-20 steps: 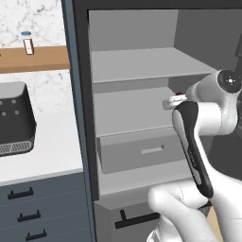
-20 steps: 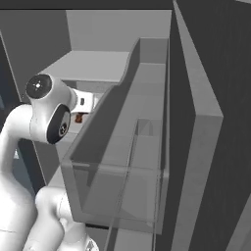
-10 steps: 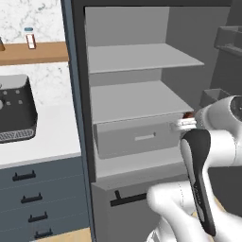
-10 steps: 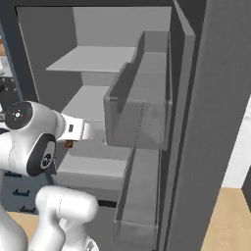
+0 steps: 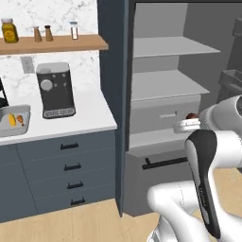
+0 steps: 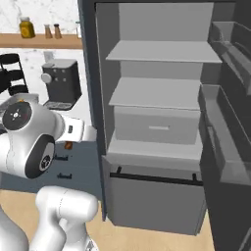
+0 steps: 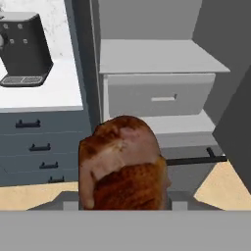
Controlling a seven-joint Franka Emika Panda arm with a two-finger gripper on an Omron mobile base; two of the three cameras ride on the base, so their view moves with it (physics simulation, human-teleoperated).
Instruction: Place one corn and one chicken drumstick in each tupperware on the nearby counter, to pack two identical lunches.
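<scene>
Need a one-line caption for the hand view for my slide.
Gripper carrying the darker reddish-brown chicken drumstick in front of the open fridge, white counter and coffee machine at left.

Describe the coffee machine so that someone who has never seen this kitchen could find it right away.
Start at the long white counter left of the open fridge, under the wooden wall shelf. The coffee machine stands there against the marble wall. It is the tall dark boxy appliance with a round dial, unlike the flat grey tupperware further left.
</scene>
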